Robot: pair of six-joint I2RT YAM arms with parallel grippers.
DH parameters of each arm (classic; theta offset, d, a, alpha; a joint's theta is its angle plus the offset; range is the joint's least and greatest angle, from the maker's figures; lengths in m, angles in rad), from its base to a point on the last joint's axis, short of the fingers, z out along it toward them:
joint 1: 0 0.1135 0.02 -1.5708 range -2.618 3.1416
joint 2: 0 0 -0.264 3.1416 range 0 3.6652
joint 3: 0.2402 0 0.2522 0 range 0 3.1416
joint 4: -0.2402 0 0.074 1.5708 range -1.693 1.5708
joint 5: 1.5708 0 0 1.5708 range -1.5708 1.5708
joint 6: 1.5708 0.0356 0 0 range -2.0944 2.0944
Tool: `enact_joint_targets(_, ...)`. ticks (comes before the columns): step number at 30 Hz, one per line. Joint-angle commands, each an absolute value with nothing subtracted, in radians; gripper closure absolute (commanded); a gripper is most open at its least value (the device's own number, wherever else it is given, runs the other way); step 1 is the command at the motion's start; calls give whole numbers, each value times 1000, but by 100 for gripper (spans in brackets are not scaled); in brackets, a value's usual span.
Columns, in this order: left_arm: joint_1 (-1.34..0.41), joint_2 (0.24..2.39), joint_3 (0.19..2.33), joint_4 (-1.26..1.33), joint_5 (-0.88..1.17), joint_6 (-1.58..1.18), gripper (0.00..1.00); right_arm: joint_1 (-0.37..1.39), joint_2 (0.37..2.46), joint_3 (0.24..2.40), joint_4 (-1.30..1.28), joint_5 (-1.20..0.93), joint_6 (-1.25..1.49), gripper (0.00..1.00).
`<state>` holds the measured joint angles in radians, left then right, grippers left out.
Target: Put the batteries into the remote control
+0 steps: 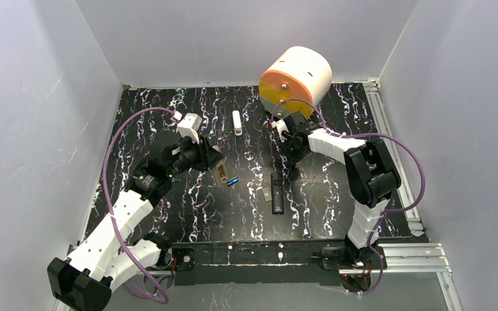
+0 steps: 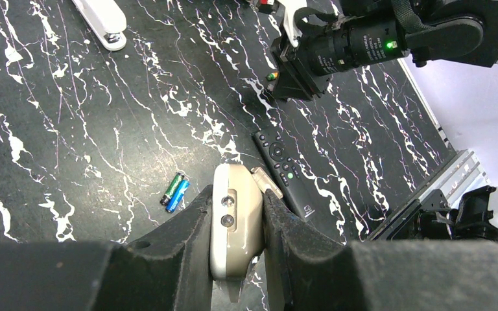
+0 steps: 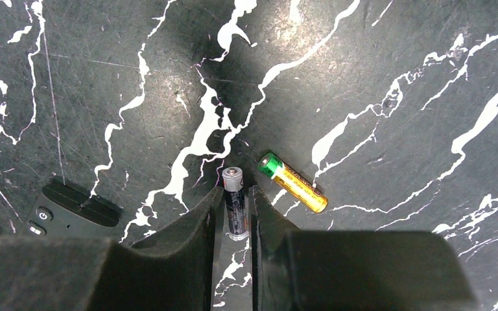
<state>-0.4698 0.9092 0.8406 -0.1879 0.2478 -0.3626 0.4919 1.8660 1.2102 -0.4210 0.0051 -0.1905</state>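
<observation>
Nearest to the arm bases, a slim black remote lies on the black marbled surface, with a small grey-tan flat piece just beside it. A little farther, the left hand is closed on the remote control. It grips the two long sides, and the greyish-tan back faces the wrist camera. Near it, on the surface, the blue battery and a dark-green battery lie side by side, touching.

Farther, the right hand is low over the surface. Its fingers stand narrowly on both sides of a dark battery with a silver end. I cannot tell if they already press it. A green and gold battery lies just beside, apart from the fingers. Behind are a narrow white stick and an orange and white drum.
</observation>
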Motion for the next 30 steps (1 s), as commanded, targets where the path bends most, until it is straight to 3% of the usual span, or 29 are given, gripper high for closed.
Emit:
enact_joint_targets(1,-472,904,841,-183,259,-357,100,513,1908,1222,-482,113,-201,73)
enact_joint_targets(5,-473,900,839,-189,256,-355,100,527,1867,1191,-453,128,-204,74)
enact_joint_targets(9,-472,902,837,-189,255,-355,100,529,1877,1192,-461,107,-199,65)
enact_joint_targets(13,-474,902,838,-188,256,-355,100,527,1902,1209,-474,93,-179,63)
enact_joint_targets(20,-472,906,840,-187,255,-356,100,520,1935,1227,-499,62,-150,86)
enact_joint_targets(30,-473,924,827,-153,293,-387,100,513,1702,1184,-350,-118,-47,84)
